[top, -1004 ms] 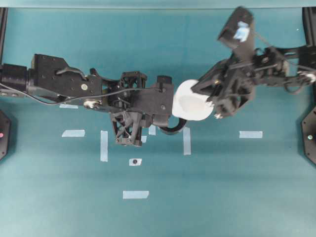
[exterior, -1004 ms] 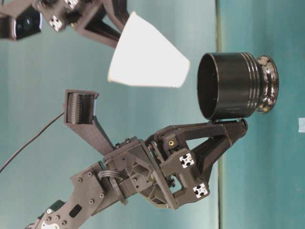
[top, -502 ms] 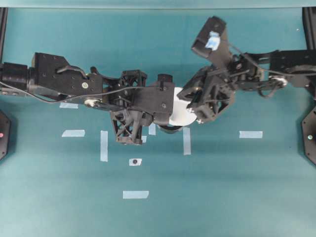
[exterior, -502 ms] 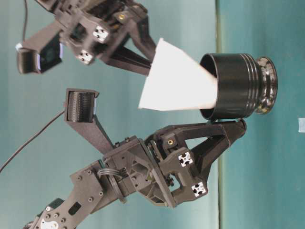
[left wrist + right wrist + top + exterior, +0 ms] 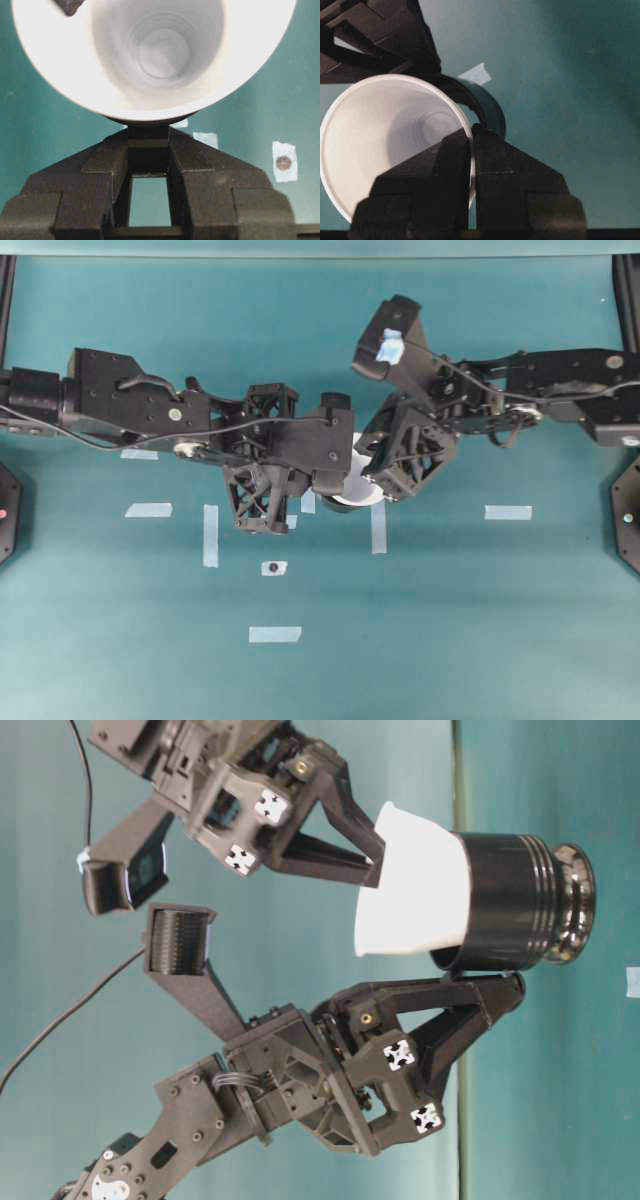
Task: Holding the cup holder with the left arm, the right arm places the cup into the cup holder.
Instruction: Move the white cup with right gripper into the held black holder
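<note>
The glossy black cup holder is held above the teal table. My left gripper is shut on its stubby side handle. The white cup sits with its narrow lower part inside the holder, its wide rim sticking out and slightly tilted. My right gripper, on the arm with blue tape, is shut on the cup's rim wall, one finger inside and one outside. In the overhead view both grippers cover most of the cup. The right wrist view shows an arc of the holder's rim behind the cup.
Pale tape strips lie on the table. One small patch carries a dark dot, and it also shows in the left wrist view. Black frame posts stand at the table's left and right edges.
The right gripper has carried the cup leftward and down, from beside the holder's mouth to partly inside it. The left arm and the holder have stayed still.
</note>
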You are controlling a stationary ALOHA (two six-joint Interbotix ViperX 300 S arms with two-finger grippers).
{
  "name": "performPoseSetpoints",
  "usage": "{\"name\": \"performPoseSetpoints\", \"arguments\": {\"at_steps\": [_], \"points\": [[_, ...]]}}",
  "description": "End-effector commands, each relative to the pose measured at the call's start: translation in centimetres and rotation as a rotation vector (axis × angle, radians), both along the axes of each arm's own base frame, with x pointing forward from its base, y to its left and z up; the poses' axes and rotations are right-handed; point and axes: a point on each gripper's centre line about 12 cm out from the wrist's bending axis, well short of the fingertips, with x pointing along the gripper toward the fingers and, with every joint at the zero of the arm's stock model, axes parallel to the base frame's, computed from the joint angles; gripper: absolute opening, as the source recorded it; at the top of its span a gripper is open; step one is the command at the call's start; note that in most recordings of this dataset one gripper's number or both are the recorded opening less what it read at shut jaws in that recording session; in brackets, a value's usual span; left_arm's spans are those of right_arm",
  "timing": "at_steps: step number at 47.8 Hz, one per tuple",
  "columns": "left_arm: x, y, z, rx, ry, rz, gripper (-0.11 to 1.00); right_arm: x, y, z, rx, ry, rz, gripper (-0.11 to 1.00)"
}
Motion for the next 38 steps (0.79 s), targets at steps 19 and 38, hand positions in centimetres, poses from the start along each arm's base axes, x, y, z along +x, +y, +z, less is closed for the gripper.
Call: {"name": "performPoseSetpoints", "arguments": {"at_steps": [19,38], "points": [[0.7,0.0,1.5,0.005,-0.044,-0.002,0.22,1.7,0.2,0.3,-0.006,0.003,0.014,0.03],[0.7,0.0,1.5,0.005,-0.046,-0.002,0.22,1.7,0.2,0.2,-0.007,0.004,0.015,0.03]]}}
